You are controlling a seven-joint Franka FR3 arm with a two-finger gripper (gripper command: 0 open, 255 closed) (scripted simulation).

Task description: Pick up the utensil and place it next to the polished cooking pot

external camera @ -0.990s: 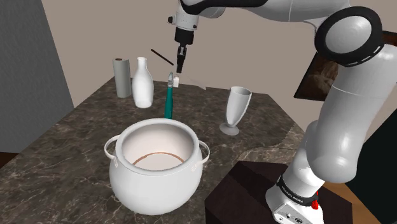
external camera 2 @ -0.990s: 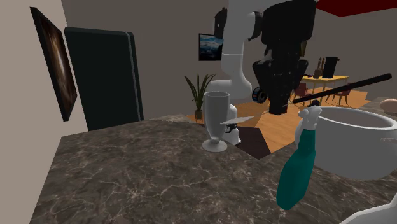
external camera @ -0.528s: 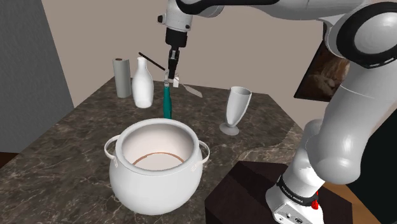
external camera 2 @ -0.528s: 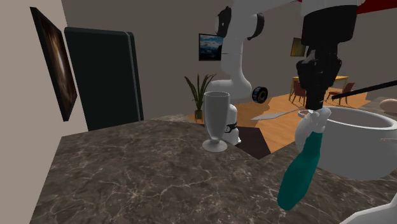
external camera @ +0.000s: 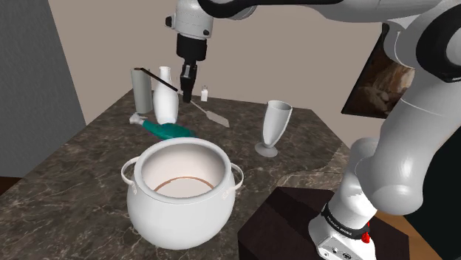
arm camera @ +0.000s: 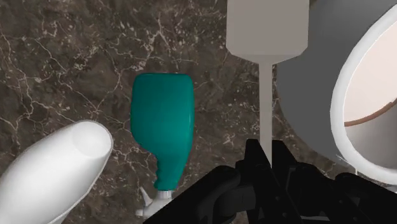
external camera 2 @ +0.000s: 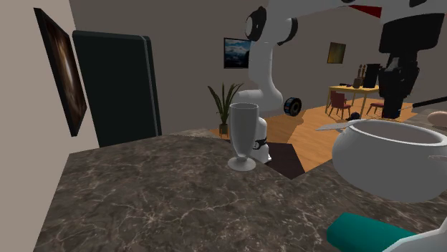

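Black pincer (arm camera: 266, 151) fingers are clamped on the spatula's (arm camera: 267, 38) thin shaft, carrying it clear of the marble counter (external camera: 81, 170). Below, a teal bottle (arm camera: 162, 121) lies on its side near the white pot (external camera: 181, 199). I'd say the pickup is done; setting the spatula down beside the pot remains.

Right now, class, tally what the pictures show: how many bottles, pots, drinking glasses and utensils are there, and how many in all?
Bottles: 2 (white bottle upright, teal spray bottle lying on its side)
Pots: 1 (white pot)
Glasses: 1 (glass)
Utensils: 1 (spatula, clasped by the gripper)
Total: 5
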